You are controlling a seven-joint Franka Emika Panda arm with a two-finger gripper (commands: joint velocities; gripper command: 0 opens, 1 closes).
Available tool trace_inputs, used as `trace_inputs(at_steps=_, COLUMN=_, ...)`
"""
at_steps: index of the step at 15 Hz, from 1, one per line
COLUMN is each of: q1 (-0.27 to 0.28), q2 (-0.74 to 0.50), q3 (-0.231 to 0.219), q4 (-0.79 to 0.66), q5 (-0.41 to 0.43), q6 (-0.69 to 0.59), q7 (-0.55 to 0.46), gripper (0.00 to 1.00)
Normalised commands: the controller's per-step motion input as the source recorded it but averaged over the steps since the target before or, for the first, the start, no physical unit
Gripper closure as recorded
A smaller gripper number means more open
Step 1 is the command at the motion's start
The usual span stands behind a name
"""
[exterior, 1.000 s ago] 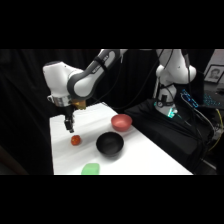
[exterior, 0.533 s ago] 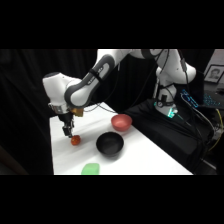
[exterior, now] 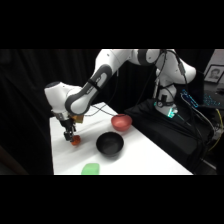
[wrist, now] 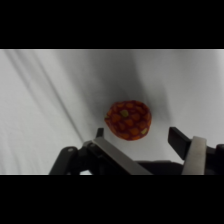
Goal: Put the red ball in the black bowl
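Note:
The red ball is a small red-orange ball with a dotted pattern, lying on the white table. In the side view the red ball sits near the table's left edge. My gripper hangs just above it, open, and in the wrist view the gripper has one finger on each side of the ball without touching it. The black bowl stands upright to the right of the ball, with nothing visible inside.
A pink-red bowl stands behind the black bowl. A flat green object lies near the table's front edge. The table ends close to the left of the ball. Dark cloth and cables fill the right side.
The arm has dropped lower, bringing the gripper down to the ball. The ball and both bowls have stayed in place.

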Motion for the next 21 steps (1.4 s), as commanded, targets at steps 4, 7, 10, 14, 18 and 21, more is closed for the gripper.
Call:
trace_inputs(at_steps=4, q1=0.007, q2=0.18, q3=-0.050, q4=0.24, q5=0.110, q6=-0.04, q7=0.06, gripper=0.00)
trace_inputs(at_steps=7, q1=0.000, q2=0.17, q3=-0.036, q4=0.25, q5=0.119, q6=-0.06, q7=0.04, gripper=0.00)
trace_inputs(at_steps=10, q1=-0.011, q2=0.15, q3=-0.031, q4=0.25, q5=0.127, q6=-0.04, q7=0.03, gripper=0.26)
trace_inputs(at_steps=14, q1=-0.012, q2=0.10, q3=-0.033, q4=0.19, q5=0.119, q6=-0.02, q7=0.00, gripper=0.56)
trace_inputs(at_steps=18, q1=0.016, q2=0.02, q3=-0.054, q4=0.12, q5=0.073, q6=-0.04, q7=-0.02, gripper=0.88)
trace_inputs(at_steps=21, q1=0.033, q2=-0.09, q3=-0.068, q4=0.04, q5=0.040, q6=-0.08, q7=-0.05, gripper=1.00)
